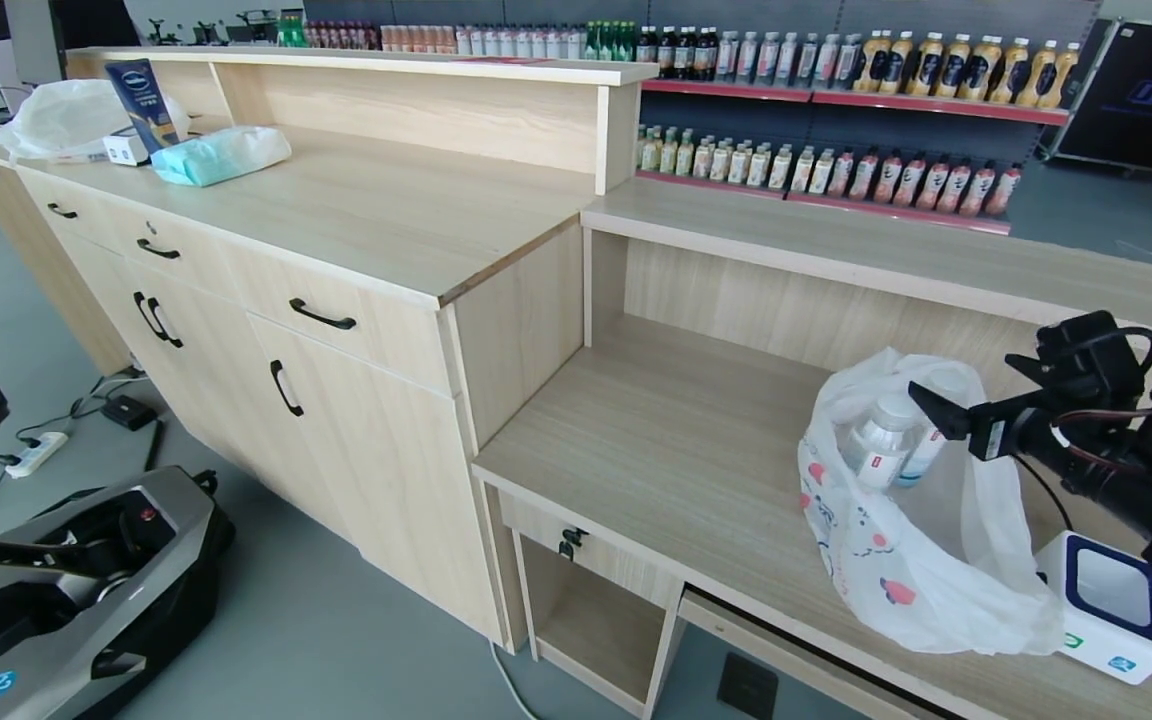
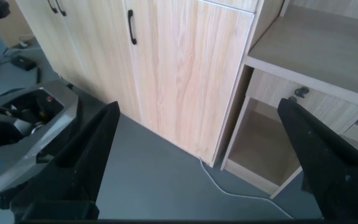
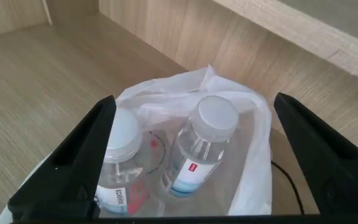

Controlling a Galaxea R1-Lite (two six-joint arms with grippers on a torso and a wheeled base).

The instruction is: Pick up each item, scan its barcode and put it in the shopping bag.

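Over bag mouth: R gripper (image 3: 194, 99), fingers spread wide, holding nothing. Right below it, 2 bottles (image 3: 197, 146) w/ white caps, upright, side by side inside bag (image 3: 253, 143).

Head view: R gripper sits at 3 o'clock of the bottles, just beside bag rim. Bag is white w/ printed pattern and stands on low desk (image 1: 676, 440). Scanner (image 1: 1111, 605) at bag's 4 o'clock, against bag's side, window facing up.

L gripper (image 2: 197, 106): fingers spread, empty, held high over grey floor (image 2: 166, 168), near cabinet (image 2: 185, 68) door.

Counter (image 1: 386, 210) at desk's 10 o'clock. At its far end: tissue pack (image 1: 221, 155), w/ blue box (image 1: 141, 100) upright just beside it.
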